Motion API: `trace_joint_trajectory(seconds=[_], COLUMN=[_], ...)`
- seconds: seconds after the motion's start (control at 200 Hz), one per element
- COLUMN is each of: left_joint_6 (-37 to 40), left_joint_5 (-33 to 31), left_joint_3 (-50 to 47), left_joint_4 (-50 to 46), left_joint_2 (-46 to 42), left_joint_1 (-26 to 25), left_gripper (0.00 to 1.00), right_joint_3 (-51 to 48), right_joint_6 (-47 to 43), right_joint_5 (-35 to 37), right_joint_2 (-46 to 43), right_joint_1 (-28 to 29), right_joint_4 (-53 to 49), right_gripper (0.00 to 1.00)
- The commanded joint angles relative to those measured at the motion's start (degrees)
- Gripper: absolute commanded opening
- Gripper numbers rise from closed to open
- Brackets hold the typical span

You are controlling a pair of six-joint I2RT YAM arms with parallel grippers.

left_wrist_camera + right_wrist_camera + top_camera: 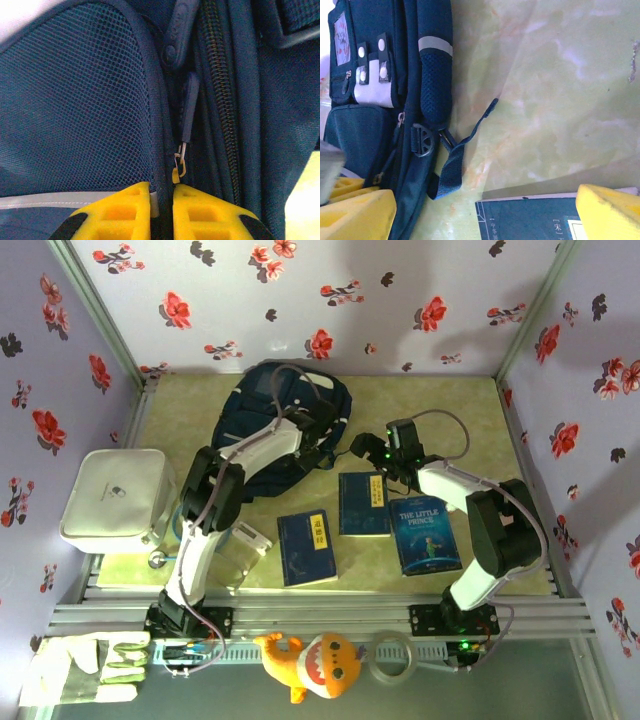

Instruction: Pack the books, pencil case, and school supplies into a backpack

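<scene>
Nearest the arms, three books lie flat on the desk: a navy one to the left, a second navy one in the middle, and "The Little Prince" to the right. None is packed yet.

Just past them, the right gripper hovers over the middle book's far edge. Its jaws are spread wide and hold nothing.

The left gripper is down on the backpack. Its jaws are pressed nearly together on the piped seam at the zip slider. The pull tab lies loose just beyond them.

The backpack lies flat at the far middle of the desk, front pocket up. Its long axis runs roughly near-to-far. The strap buckle sits toward the books, so I judge the bottom is nearer, though I'm not certain.

Risks:
- The bag is soft and unbraced, so a tug along the zip could drag the whole bag instead of opening it.
- The hold is on a thin edge and may slip.
- The loose strap tail trails near the middle book and could snag.
</scene>
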Motion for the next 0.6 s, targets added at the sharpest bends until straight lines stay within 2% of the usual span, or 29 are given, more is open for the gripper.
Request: trace_joint_trajectory(seconds=[0.0, 0.33, 0.595], left_joint_6=[-0.85, -0.32, -3.74], left_joint_5=[1.09, 7.23, 13.05], left_joint_3=[1.89, 1.50, 3.12], left_joint_4=[2.49, 6.76, 7.35], left_joint_2=[-8.67, -17.42, -19.45], left_joint_1=[0.97, 2.71, 4.43], left_gripper=[0.00, 0.00, 0.00], right_joint_3=[1.72, 4.07, 4.61], right_joint_6=[-5.16, -11.11, -16.61], right_joint_5=[0.72, -5.89, -14.38], right_joint_2=[-2.65, -4.24, -1.87], right_joint_1=[-0.21, -0.27, -0.29], right_joint_4=[-0.87, 1.81, 8.20], right_gripper=[0.93, 0.81, 0.54])
